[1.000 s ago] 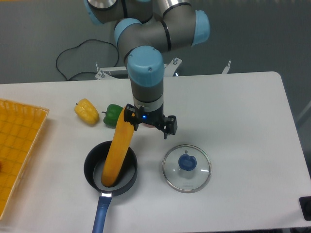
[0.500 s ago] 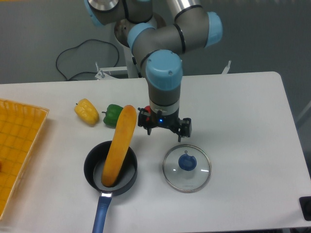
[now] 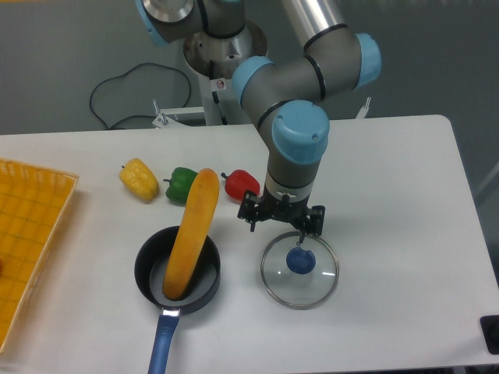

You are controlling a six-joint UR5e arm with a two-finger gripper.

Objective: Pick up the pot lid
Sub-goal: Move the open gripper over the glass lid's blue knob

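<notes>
Lid down, pick not yet made

Gripper (image 3: 277, 232) hung by the far edge of the pot lid (image 3: 290, 291), its two fingers spread, nothing seen between them. One fingertip overlapped the far rim in the camera view; height above it unclear. Approach looked well along. Left to do, by my reading: centre over the blue knob (image 3: 301, 261), lower, close, lift.

Lid lay on the white table (image 3: 405, 296), knob up, well apart from the black saucepan (image 3: 143, 273) with its blue handle (image 3: 162, 343). Round, clear, apparently glass; thin metallic-looking band around the rim. Knob rounded and dark blue, set near the middle. Lid looked flat, no visible tilt.
</notes>
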